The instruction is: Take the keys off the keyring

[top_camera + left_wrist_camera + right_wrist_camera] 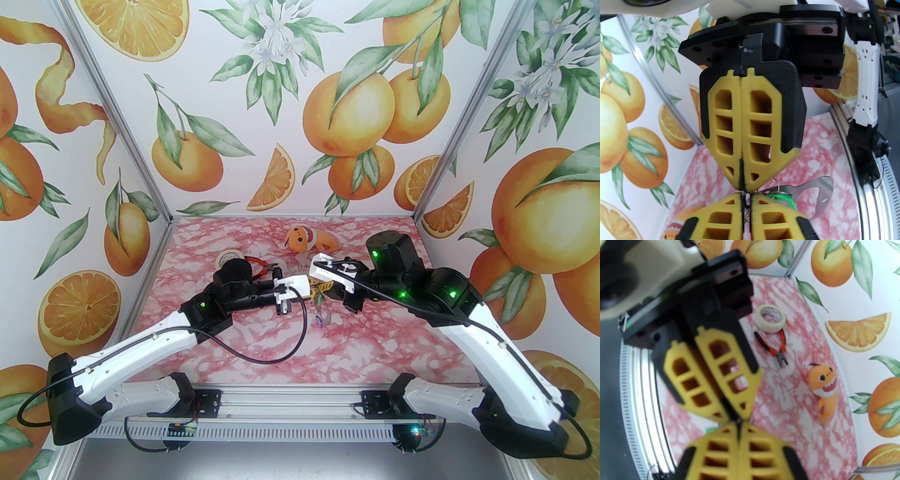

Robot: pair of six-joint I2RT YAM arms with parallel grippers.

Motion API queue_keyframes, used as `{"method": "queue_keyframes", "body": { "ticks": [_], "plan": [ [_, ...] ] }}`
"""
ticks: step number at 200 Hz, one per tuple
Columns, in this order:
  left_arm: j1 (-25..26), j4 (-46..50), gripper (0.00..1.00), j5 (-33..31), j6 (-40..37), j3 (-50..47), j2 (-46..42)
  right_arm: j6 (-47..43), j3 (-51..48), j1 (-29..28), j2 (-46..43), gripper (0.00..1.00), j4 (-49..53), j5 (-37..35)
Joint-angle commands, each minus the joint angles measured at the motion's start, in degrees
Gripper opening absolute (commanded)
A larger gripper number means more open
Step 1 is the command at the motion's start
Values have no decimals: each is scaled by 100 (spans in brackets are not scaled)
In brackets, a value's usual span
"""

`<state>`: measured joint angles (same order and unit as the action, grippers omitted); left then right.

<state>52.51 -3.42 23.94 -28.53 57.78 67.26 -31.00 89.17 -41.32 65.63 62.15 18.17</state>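
Keyring [820,192] in air, low right of left wrist view, centre of top view; green key [784,199] tucked against it. Left gripper [743,198] and right gripper [741,185] both pressed together, tip to tip, each nipping thin dark metal edge, likely keyring's; exact part unclear. Expect it light, stiff, slick, free to swing. You'd best pin flat metal body, then take green key by broad plastic faces near small ring [777,185]
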Motion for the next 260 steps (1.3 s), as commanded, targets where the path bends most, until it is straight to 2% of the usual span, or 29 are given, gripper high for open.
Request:
{"method": "queue_keyframes", "body": {
  "ticks": [1, 10, 35, 52, 68, 82, 103, 151, 221, 260],
  "plan": [
    [22, 129, 3, 137, -130, 183, 8, 163, 177, -43, -30, 0, -221, -67],
    [32, 131, 0, 112, -204, 176, 6, 187, 154, -42, -56, 0, -247, -64],
    [23, 37, 0, 82, -346, 164, 15, 241, 56, 7, -184, 0, -314, -19],
    [-7, -171, 0, 210, -241, 164, 31, 333, -113, 124, -344, 15, -451, 245],
    [-45, -366, 0, 349, -54, 188, 66, 498, -310, 347, -528, 20, -653, 579],
    [-80, -542, 0, 439, 169, 207, 91, 677, -493, 528, -708, 29, -848, 785],
    [-154, -922, 0, 705, 691, 194, 137, 860, -780, 722, -945, 35, -1008, 1145],
    [-162, -1775, 0, 889, 1660, -19, 200, 1479, -1634, 1167, -1476, 37, -1735, 1806],
    [-153, -2964, 0, 1119, 2282, -320, 268, 1738, -2140, 1467, -1581, 36, -2180, 2195],
    [-153, -3183, 0, 1131, 2481, -308, 449, 1576, -2209, 1732, -1812, 43, -2344, 2722]
  ]
}}
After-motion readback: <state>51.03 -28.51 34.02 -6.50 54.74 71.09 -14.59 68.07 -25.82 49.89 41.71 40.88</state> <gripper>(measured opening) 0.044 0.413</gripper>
